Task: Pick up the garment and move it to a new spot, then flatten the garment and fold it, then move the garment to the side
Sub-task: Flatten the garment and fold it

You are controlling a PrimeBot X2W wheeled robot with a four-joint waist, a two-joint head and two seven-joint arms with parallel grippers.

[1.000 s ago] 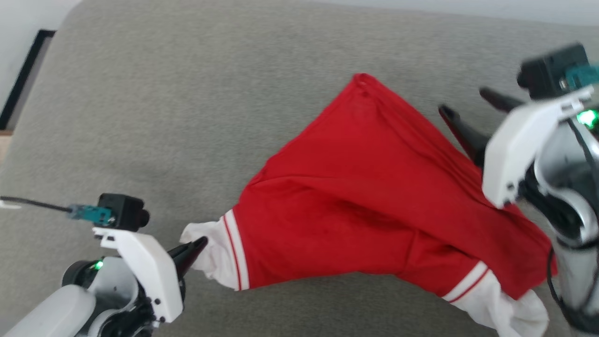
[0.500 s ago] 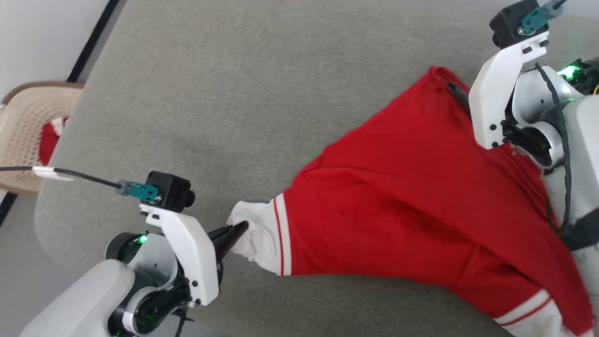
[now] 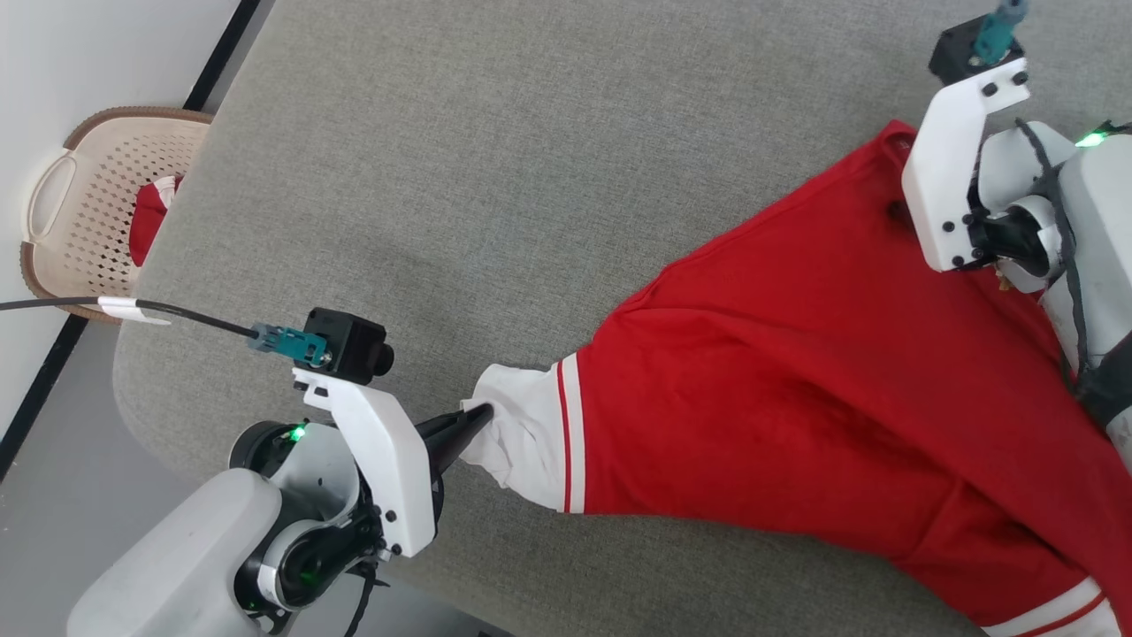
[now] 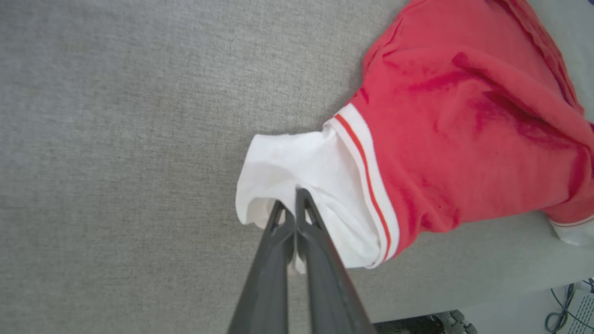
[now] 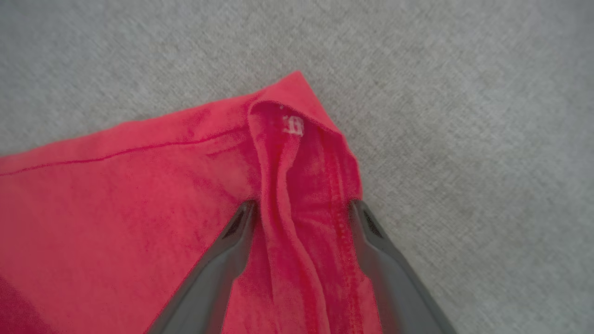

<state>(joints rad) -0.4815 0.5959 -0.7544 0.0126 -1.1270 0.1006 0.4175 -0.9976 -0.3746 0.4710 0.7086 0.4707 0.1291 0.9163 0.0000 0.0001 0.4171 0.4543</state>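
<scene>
The garment is bright red with white cuffs edged in thin red stripes, and it lies spread over the grey cushioned surface. My left gripper is shut on the white cuff at the garment's near-left end; in the left wrist view the two dark fingers pinch the cloth. My right gripper stands open at the garment's far red corner, its fingers straddling a raised ridge of red fabric. In the head view its white wrist bracket hides most of those fingers.
A beige perforated basket holding something red stands on the floor at the far left, beside the wall. The grey surface ends in a rounded edge at the lower left, with bare floor below. Cables lie past the near edge.
The head camera has swung, shifting the whole picture right and bringing the basket into view. My right gripper has come down over the garment's far corner. The left gripper keeps its pinch on the cuff.
</scene>
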